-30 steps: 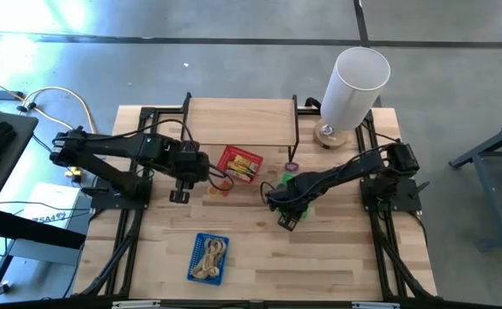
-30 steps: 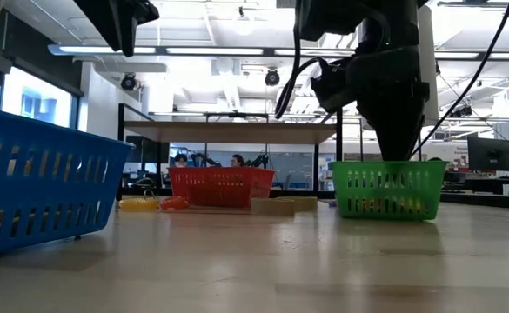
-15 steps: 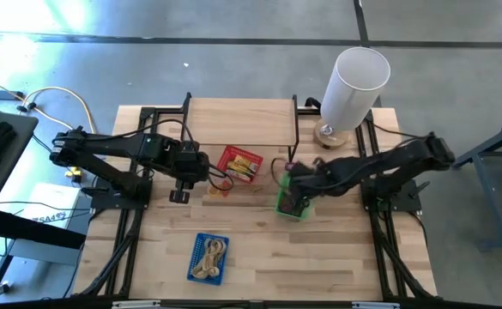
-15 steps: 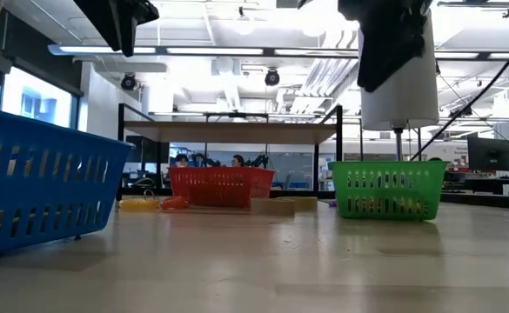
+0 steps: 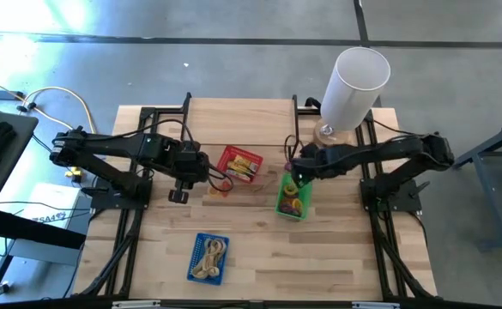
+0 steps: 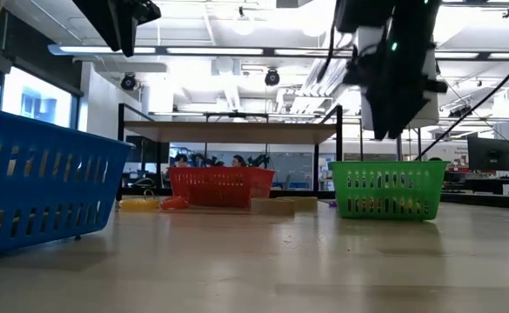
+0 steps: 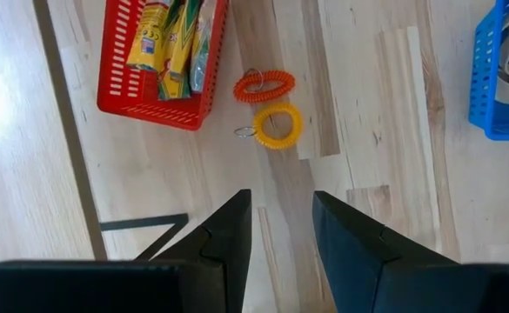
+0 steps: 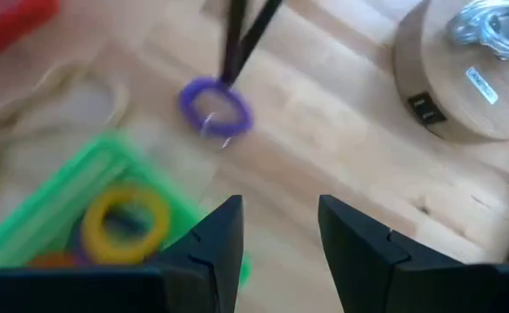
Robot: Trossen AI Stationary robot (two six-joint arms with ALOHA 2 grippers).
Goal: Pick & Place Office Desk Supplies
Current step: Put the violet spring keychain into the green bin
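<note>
Baskets part filled; purple loop (image 8: pixel 215 106), orange loop (image 7: pixel 264 85) and yellow loop (image 7: pixel 277 126) remain at table (image 5: pixel 336 249) centre. Both pincers, left pincer (image 7: pixel 282 235) and right pincer (image 8: pixel 278 235), released, empty.

The wooden table (image 5: pixel 251 257) carries red (image 5: pixel 238 163), green (image 5: pixel 292 199) and blue baskets (image 5: pixel 208 258).

Right gripper (image 8: pixel 276 228): its two dark fingers (image 8: pixel 212 239) stand apart with bare wood between them; nothing is held.
Purple loop (image 8: pixel 215 107): lies flat on the wooden table (image 8: pixel 324 122), touching the foot of a thin black post (image 8: pixel 247 35).
Green basket (image 8: pixel 80 187): a corner of it shows, blurred; a yellow loop (image 8: pixel 125 222) lies inside, with an orange item (image 8: pixel 54 258) beside it.
Round wooden base (image 8: pixel 463 69): sits on the table, well apart from the basket, with metal hardware (image 8: pixel 491 24) on top.
Red basket (image 8: pixel 10 22): only an edge shows.
Pale cord (image 8: pixel 54 96): curves across the wood near the green basket.
</note>
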